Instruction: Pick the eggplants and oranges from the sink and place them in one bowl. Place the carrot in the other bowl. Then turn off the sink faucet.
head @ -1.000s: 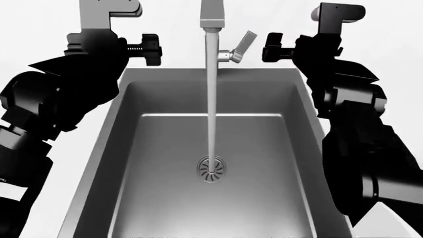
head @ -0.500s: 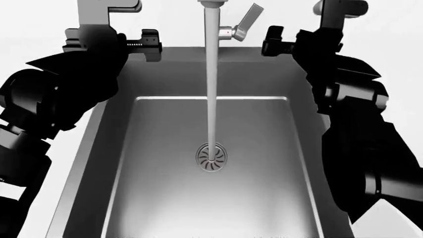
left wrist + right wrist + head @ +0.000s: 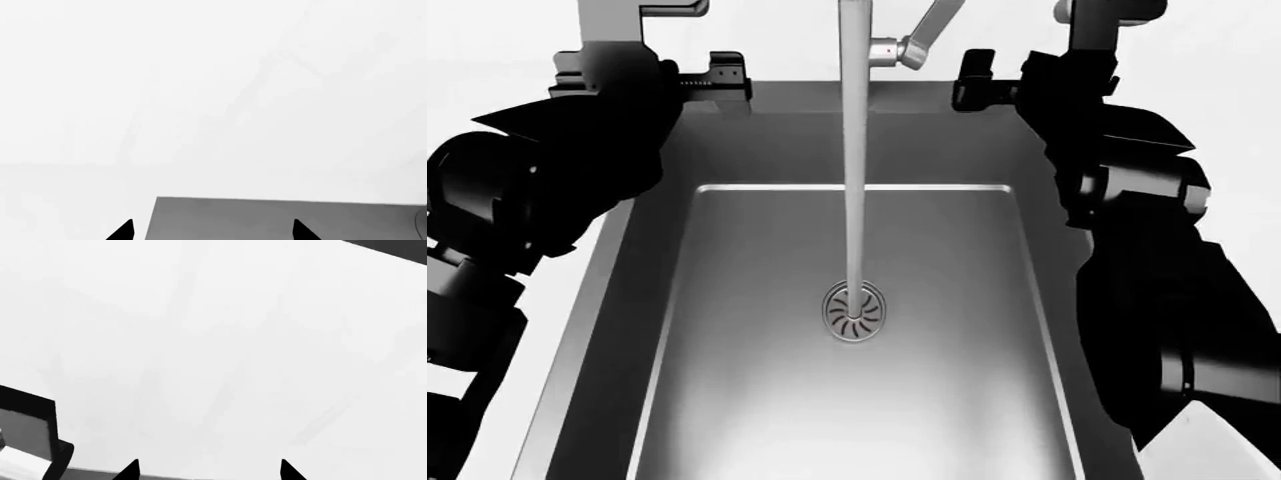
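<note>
The dark grey sink [image 3: 627,300] fills the head view, with its round slotted drain [image 3: 854,313] in the middle. Water runs in a stream [image 3: 856,150] from the faucet down to the drain; the lever handle [image 3: 928,30] stands angled up at the top. No eggplant, orange, carrot or bowl shows in any view. My left arm [image 3: 547,190] is at the sink's left rim and my right arm [image 3: 1134,200] at its right rim. Each wrist view shows two black fingertips [image 3: 123,231] [image 3: 130,470] set wide apart, with nothing between them. The left gripper [image 3: 212,232] is over the sink's far corner.
White counter and wall surround the sink. A dark edge [image 3: 27,425] shows in the right wrist view. The sink basin [image 3: 854,400] holds only running water.
The head view has shifted forward and down: the sink's far rim, the faucet and both arms have slid toward the top of the view. The water keeps running.
</note>
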### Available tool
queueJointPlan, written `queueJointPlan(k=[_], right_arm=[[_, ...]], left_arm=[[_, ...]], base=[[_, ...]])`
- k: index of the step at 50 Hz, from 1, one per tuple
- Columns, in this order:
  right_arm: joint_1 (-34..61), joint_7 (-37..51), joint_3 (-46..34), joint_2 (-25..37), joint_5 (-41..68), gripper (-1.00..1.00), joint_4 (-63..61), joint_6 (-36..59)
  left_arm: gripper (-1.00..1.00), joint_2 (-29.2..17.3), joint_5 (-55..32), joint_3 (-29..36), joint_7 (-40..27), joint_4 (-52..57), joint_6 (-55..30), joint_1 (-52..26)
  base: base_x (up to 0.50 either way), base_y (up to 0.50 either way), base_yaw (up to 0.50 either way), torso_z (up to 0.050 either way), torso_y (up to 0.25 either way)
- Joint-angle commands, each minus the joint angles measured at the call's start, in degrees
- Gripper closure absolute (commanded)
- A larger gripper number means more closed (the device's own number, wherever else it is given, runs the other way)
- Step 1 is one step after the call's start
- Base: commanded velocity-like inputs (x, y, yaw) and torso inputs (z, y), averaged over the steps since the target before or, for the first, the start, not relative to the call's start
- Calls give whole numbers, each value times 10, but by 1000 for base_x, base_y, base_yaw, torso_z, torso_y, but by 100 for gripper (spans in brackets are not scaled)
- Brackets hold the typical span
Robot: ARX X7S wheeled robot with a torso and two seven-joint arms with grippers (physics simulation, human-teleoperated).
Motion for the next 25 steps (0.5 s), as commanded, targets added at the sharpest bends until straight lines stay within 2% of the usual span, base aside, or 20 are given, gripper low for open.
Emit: queueJointPlan(k=[1, 12, 25], right_arm=[[5, -2, -13, -1, 12, -100, 0, -14], [0, 3, -12, -1, 16, -100, 0, -9], [24, -5, 2, -16, 19, -100, 0, -15]], left_arm=[[-100, 1, 4, -2, 4, 3, 3, 1], [-100, 2, 7, 0, 5, 1, 6, 4], [-100, 3, 7, 0, 4, 3, 6, 5]], base=[[199, 0, 0, 0, 0], [320, 0, 0, 0, 0], [0, 0, 0, 0, 0]])
